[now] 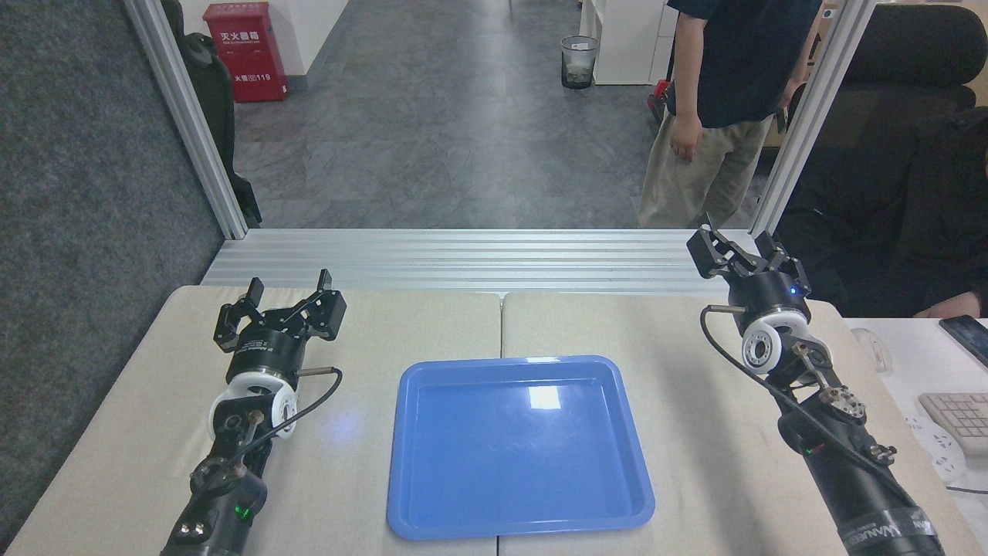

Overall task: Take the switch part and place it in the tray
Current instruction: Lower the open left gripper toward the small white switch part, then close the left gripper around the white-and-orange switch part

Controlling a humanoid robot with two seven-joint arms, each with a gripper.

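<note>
The blue tray [519,445] lies flat in the middle of the beige table, nothing inside it. The switch part is out of view. My left gripper [287,291] hovers over the table to the left of the tray, open, with nothing between its fingers. My right gripper [737,245] is raised at the table's far right corner, open and holding nothing. Both grippers are well apart from the tray.
A person [714,108] stands beyond the table at the back right, near the metal frame post [810,116]. A keyboard [957,417] and a phone [966,336] lie on a white desk at the right. Aluminium rails [463,259] border the table's far edge.
</note>
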